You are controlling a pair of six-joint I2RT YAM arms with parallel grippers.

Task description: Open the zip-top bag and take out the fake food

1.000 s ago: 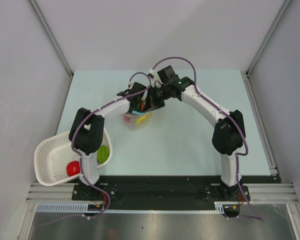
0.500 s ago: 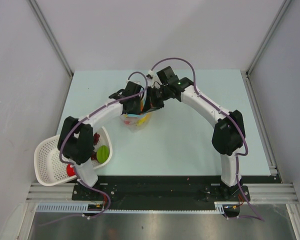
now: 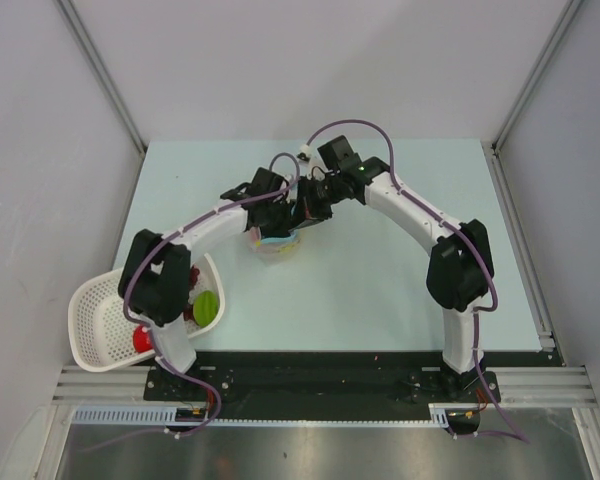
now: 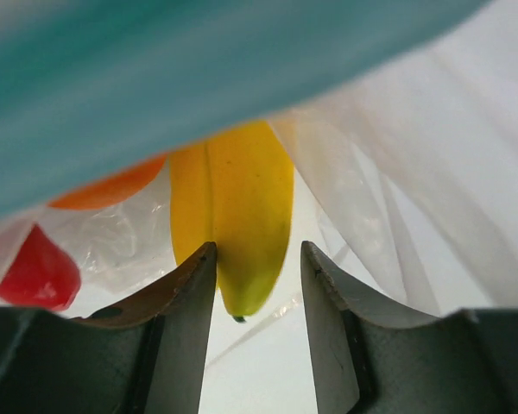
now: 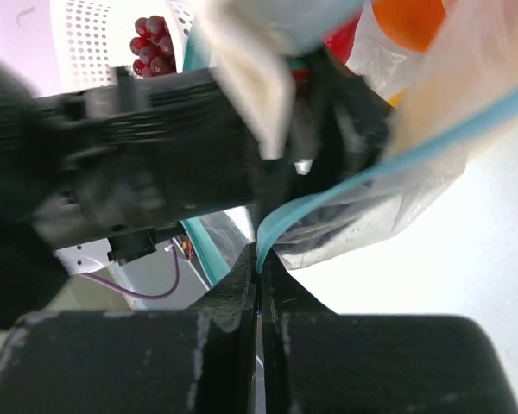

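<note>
Inside the zip-top bag (image 5: 414,147) clamped by right fingers (image 5: 216,345), banana (image 4: 233,216) points tip-first between parted left fingers (image 4: 181,328).

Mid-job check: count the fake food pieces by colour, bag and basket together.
Red: 2, red piece in the zip-top bag, second red piece in the basket
Dark red: 1, grape bunch
Green: 1, green oval
Orange: 1, orange ball
Yellow: 1, yellow banana
Total: 6

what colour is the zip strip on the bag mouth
Light blue-teal. The zip strip shows best in the right wrist view.
</note>
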